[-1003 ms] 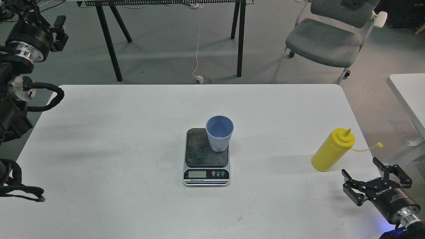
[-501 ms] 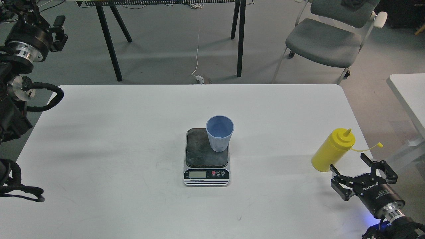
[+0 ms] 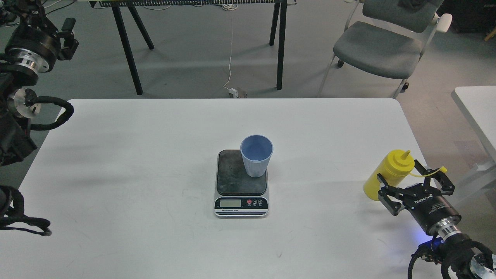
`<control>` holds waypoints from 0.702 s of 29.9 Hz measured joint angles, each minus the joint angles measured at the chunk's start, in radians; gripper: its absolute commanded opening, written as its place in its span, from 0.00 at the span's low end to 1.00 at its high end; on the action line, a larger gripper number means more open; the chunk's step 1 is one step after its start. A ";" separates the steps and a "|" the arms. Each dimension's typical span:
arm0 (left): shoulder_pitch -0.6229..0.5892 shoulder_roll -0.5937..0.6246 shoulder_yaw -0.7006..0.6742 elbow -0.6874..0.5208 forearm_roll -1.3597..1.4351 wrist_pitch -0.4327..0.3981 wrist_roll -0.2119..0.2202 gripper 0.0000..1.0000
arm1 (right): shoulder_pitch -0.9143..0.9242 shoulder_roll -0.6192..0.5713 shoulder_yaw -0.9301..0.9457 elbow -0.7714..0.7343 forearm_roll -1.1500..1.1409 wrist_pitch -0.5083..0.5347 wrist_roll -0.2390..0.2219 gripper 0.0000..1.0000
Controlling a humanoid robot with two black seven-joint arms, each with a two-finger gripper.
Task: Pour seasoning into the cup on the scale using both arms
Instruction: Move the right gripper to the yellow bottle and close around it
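The light-blue ribbed cup (image 3: 256,155) stands upright on the back right part of the scale (image 3: 233,176), mid-table, and looks empty. The yellow seasoning bottle (image 3: 392,167) stands near the table's right edge, its cap strap sticking out to the right. My right gripper (image 3: 399,170) is open, its two fingers on either side of the bottle's lower body; I cannot tell whether they touch it. My left gripper (image 3: 69,37) is up at the far left, off the table, open and empty.
The white table (image 3: 155,155) ends just right of the bottle. A second white table (image 3: 478,112) stands at the far right. A grey chair (image 3: 381,48) and black table legs (image 3: 281,42) stand behind, with a white cable on the floor.
My right gripper has moved up and left from the table's front right corner until its open fingers stand around the yellow bottle. The left arm, cup and scale have not moved.
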 measured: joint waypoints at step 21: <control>0.000 -0.003 0.006 0.000 0.003 0.000 0.000 0.94 | 0.033 0.120 0.016 -0.065 -0.155 0.000 0.041 0.76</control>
